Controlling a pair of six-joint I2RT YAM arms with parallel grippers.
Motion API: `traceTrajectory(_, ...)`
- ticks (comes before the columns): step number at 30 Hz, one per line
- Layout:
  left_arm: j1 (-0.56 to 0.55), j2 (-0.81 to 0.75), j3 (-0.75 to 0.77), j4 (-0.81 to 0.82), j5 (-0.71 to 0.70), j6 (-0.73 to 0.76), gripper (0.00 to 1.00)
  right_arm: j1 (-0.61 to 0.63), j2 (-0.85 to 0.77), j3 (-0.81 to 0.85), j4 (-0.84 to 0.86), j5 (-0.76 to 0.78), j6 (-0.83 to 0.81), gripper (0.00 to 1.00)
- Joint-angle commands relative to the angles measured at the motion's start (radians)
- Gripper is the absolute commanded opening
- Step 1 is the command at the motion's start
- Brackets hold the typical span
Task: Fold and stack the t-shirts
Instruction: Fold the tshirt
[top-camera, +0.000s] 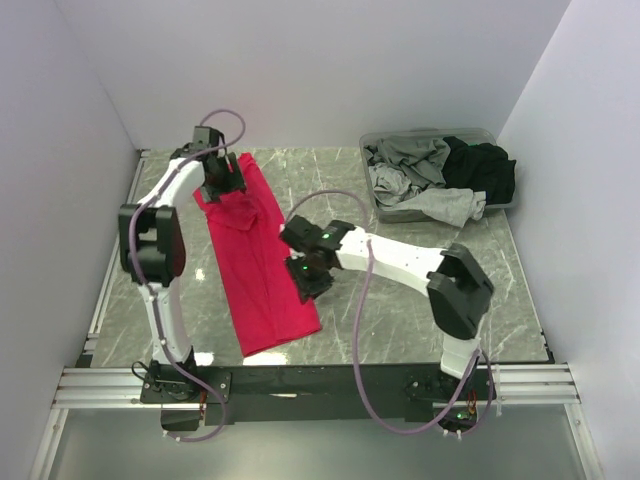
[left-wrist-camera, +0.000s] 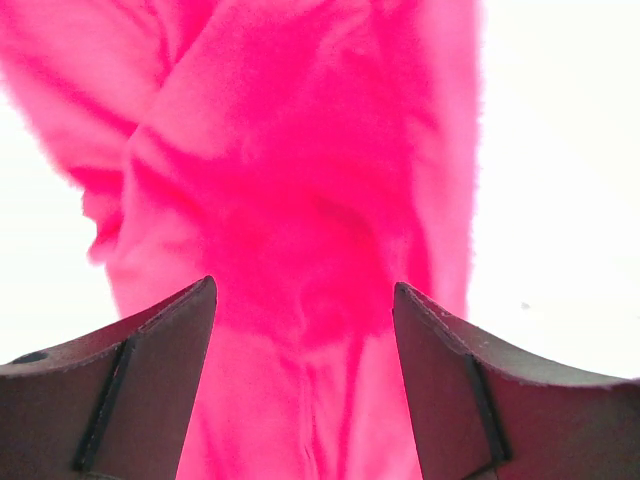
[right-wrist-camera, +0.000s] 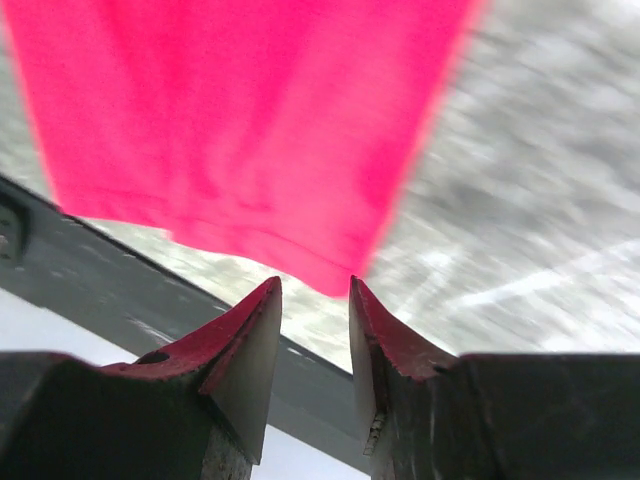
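A bright pinkish-red t-shirt (top-camera: 262, 262) lies on the table as a long, narrow strip running from the back left toward the front. My left gripper (top-camera: 222, 188) hovers over its far, rumpled end. In the left wrist view its fingers stand wide apart over the wrinkled red cloth (left-wrist-camera: 300, 150), and the left gripper (left-wrist-camera: 305, 285) is open and pinches nothing. My right gripper (top-camera: 308, 285) sits at the strip's right edge near the front. In the right wrist view the right gripper (right-wrist-camera: 315, 283) is open and empty, and the shirt's hem corner (right-wrist-camera: 240, 120) lies just beyond its tips.
A grey plastic tub (top-camera: 430, 133) at the back right holds crumpled grey t-shirts (top-camera: 410, 170) and a black one (top-camera: 490, 170). The marble-patterned table (top-camera: 400, 290) is walled in white on three sides. Its dark front edge (right-wrist-camera: 150, 290) runs close below the right gripper.
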Motion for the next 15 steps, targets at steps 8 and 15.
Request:
traceTrajectory(8, -0.049, -0.486, -0.433, -0.026, -0.079, -0.168, 0.76, -0.040, -0.066, -0.175, 0.048, -0.040, -0.067, 0.41)
traceTrajectory(15, -0.178, -0.726, -0.801, -0.084, -0.116, -0.303, 0.74, -0.042, -0.092, -0.236, 0.093, -0.096, -0.088, 0.41)
